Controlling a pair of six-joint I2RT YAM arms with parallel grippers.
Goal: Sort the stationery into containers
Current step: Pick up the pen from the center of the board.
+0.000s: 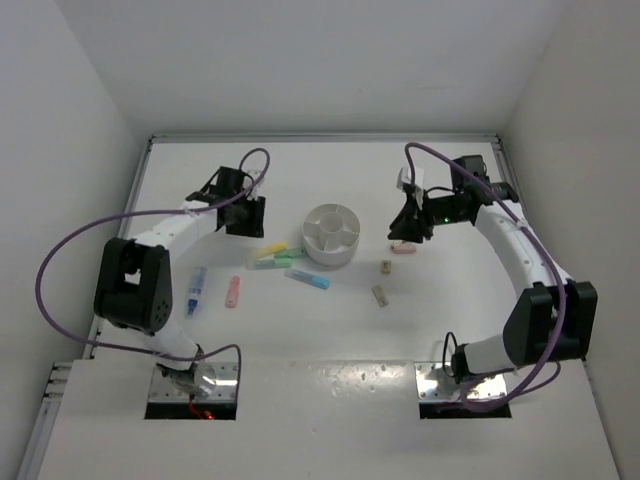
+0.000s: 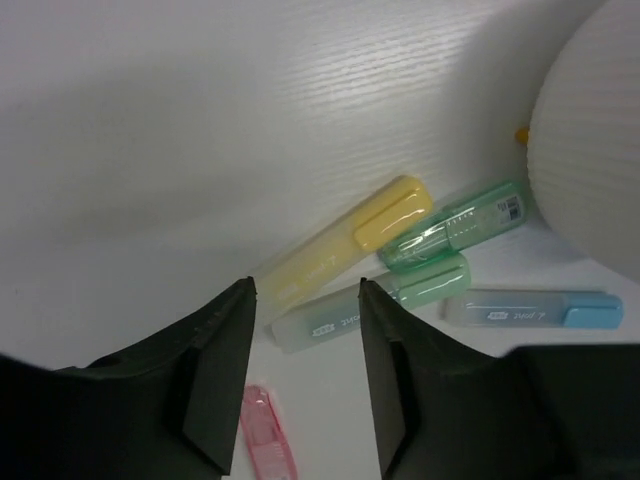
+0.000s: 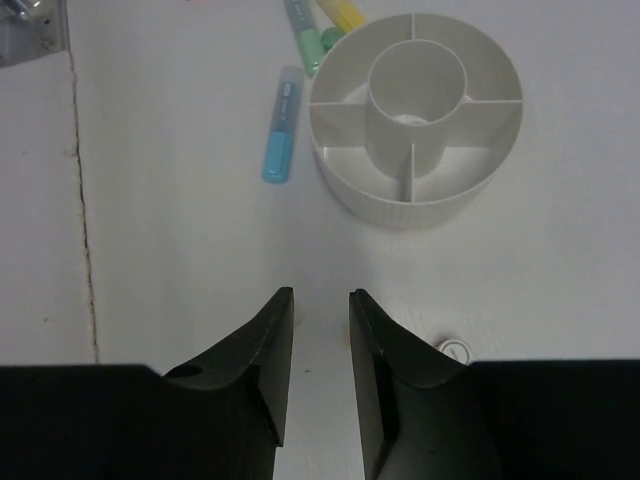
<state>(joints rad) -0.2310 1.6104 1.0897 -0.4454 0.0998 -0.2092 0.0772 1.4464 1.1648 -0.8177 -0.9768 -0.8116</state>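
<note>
White ribbed round organiser (image 1: 330, 256), wedge compartments around a central well, just right of yellow marker (image 1: 270, 249). Left gripper (image 2: 305, 290) fingers apart; right gripper (image 3: 320, 297) fingers narrowly apart.

I read the round white plastic desk organiser (image 3: 415, 205) as matt moulded plastic: outer wall finely ribbed, inner partitions smooth. The white table top (image 2: 200, 120) is matt, with a fine linear grain. The short yellow plastic marker (image 2: 345, 240) and the light blue plastic marker (image 2: 535, 310) have frosted, semi-translucent barrels and smoother caps. The green plastic marker (image 2: 455, 225) beside the organiser shows glossy highlights. The pink plastic marker (image 2: 268, 440) is translucent. The left gripper (image 2: 305, 285) and right gripper (image 3: 320, 293) have black matt plastic fingers. The purple cable (image 1: 60, 260) has a smooth sheath. The near mounting plate (image 1: 215, 375) looks like bare reflective metal.
</note>
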